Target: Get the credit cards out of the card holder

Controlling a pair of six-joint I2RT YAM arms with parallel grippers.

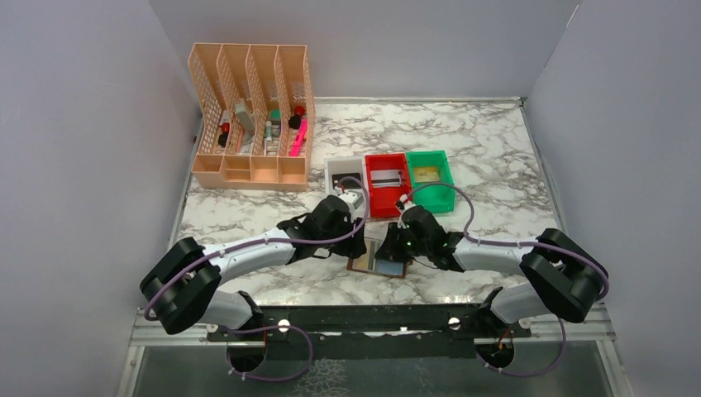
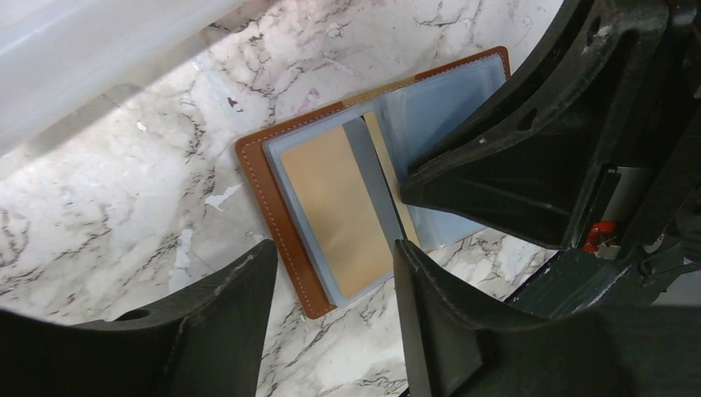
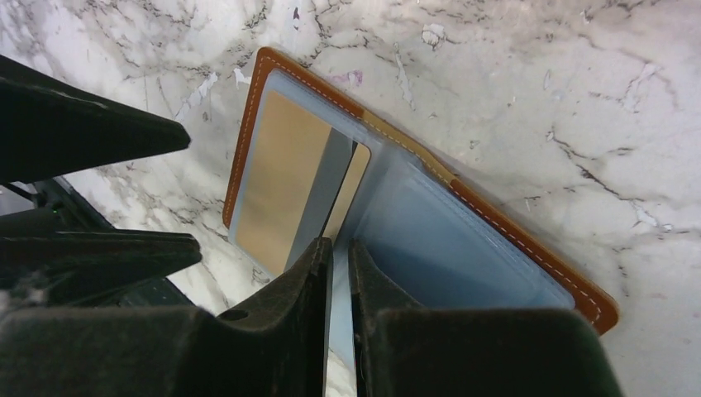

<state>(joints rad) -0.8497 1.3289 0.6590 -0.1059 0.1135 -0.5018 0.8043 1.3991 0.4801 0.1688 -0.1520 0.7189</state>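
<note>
Beneath gaping left tool, right tool is poised at open brown, blue-pocketed card holder.

Tabletop is white marble-look with grey veining, boxed in by pale grey walls on 3 sides, lighting soft and even. Back left there's a peach mesh organiser with 4 slots, and mid-table a white bin, red bin and green bin.

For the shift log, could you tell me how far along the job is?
Done: a card lies in the red bin, a second card in the green bin. In hand: nothing yet, right tool poised at a pocket of the open card holder, left tool open beside it. Left: a gold card inside.
</note>
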